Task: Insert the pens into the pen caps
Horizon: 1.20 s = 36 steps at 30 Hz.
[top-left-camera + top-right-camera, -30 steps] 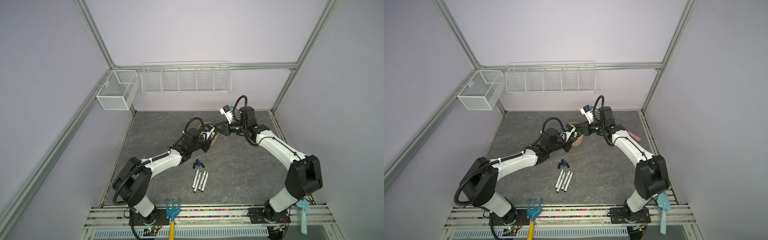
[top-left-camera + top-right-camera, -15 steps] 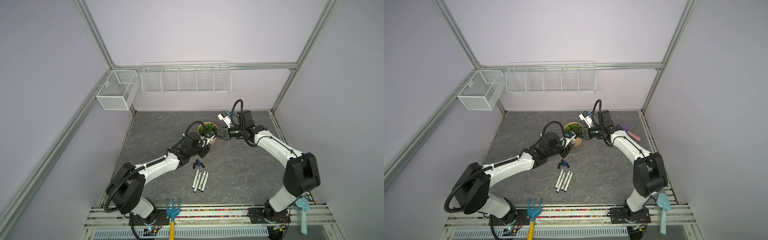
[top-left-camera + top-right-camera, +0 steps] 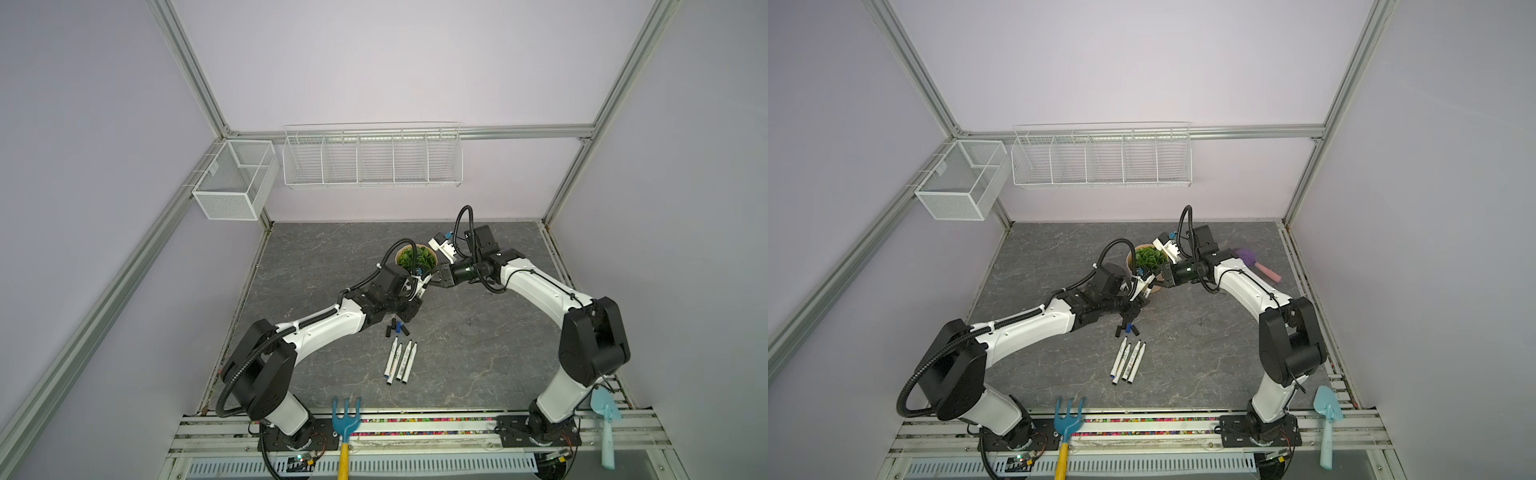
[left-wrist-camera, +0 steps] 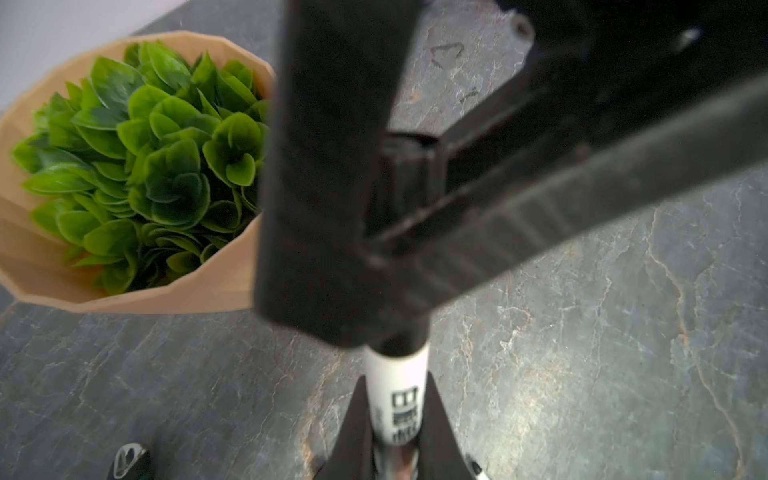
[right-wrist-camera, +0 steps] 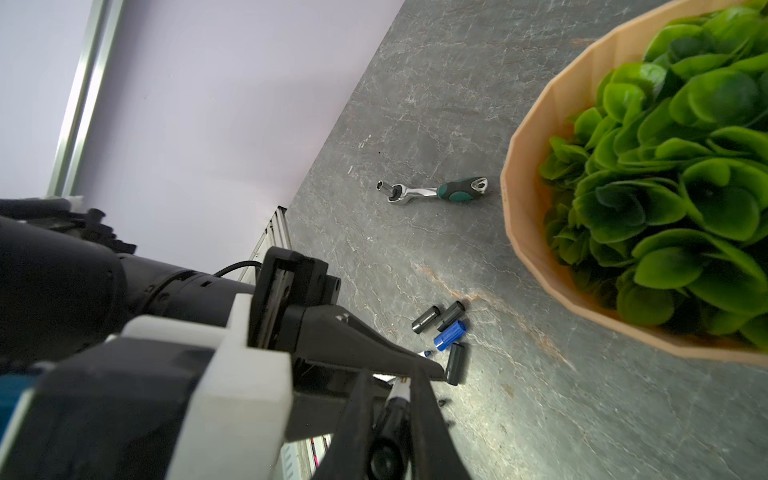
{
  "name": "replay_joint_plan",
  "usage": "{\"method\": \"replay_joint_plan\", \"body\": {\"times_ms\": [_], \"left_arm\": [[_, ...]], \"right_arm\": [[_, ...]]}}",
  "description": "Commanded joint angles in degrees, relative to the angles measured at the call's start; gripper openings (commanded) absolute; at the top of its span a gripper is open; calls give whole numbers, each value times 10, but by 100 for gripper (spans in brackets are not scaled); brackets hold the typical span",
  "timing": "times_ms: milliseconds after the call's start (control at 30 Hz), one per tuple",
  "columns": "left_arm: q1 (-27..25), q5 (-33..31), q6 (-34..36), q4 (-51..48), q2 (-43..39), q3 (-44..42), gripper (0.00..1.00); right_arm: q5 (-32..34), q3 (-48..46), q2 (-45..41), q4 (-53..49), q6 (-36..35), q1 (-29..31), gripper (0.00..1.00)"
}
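Where both arms lean inward over the grey, stone-patterned bench point(image 3: 478, 332), their hands meet just beside the potted plant point(image 3: 415, 257), a tan faceted pot of green leaves standing toward the back.

Left hand point(image 4: 395, 386): fingers pinched narrow on the white, labelled barrel of one pen point(image 4: 395, 370), held clear of the bench.

Right hand point(image 5: 392, 399): fingers likewise drawn close, clamped on a black cap point(image 4: 409, 174).

Pen and cap lie on one line, with the pen's tip end at the cap's mouth; how deep it sits cannot be told.

Green-handled ratchet wrench point(image 5: 432, 192): flat on the bench near the pot, apart from everything else.

Other four pens point(image 3: 400, 359): side by side, touching or nearly so, on the bench toward the front, pointed ends toward the loose caps.

Loose caps point(image 3: 397, 328): a small cluster on the bench between the row of pens and the left hand, three black and one blue cap point(image 5: 451, 334), all lying on their sides.
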Motion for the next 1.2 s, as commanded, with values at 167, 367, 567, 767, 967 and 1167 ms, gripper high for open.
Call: {"method": "replay_joint_plan", "body": {"times_ms": [167,367,567,767,967,1167], "left_arm": [[3,19,8,865,20,194,0],[23,30,-20,849,-5,171,0],[15,70,-96,777,-55,60,0],[-21,44,-109,728,-83,-55,0],[-39,20,-140,728,-53,-116,0],[-40,6,-171,755,9,-142,0]], "right_arm": [[-61,-42,39,-184,-15,71,6],[-65,-59,21,-132,23,41,7],[-97,-89,-35,-9,110,-8,7],[-114,-83,-52,1,116,-11,7],[-114,-76,-61,43,152,-13,11],[-92,-43,-83,85,187,-19,47]]}}
